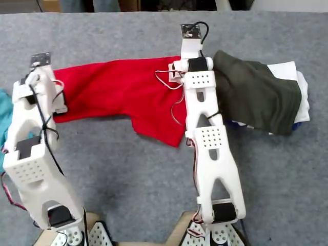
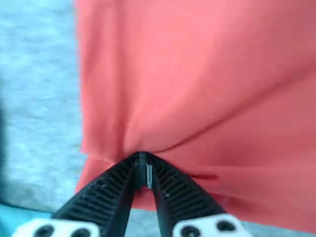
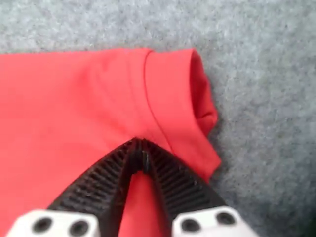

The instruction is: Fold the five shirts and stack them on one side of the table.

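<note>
The grey counter (image 1: 128,174) carries everything. The red shirt (image 1: 123,89) is the biggest piece on it, stretched sideways across the far half, from near the left edge to about the middle, with one flap hanging back toward the near edge. Closer to the right edge on the far side sits a pile, topped by a folded dark green shirt (image 1: 256,97). A white shirt (image 1: 287,69) shows beneath it on the far and right sides, and a sliver of blue cloth (image 1: 296,125) peeks out at its near corner. A teal shirt (image 1: 5,113) lies against the left edge. The left claw (image 2: 143,165) is clenched on the red shirt's left end, the fabric puckering at its tips. The right claw (image 3: 139,155) is clenched on the red shirt beside a stitched sleeve opening.
</note>
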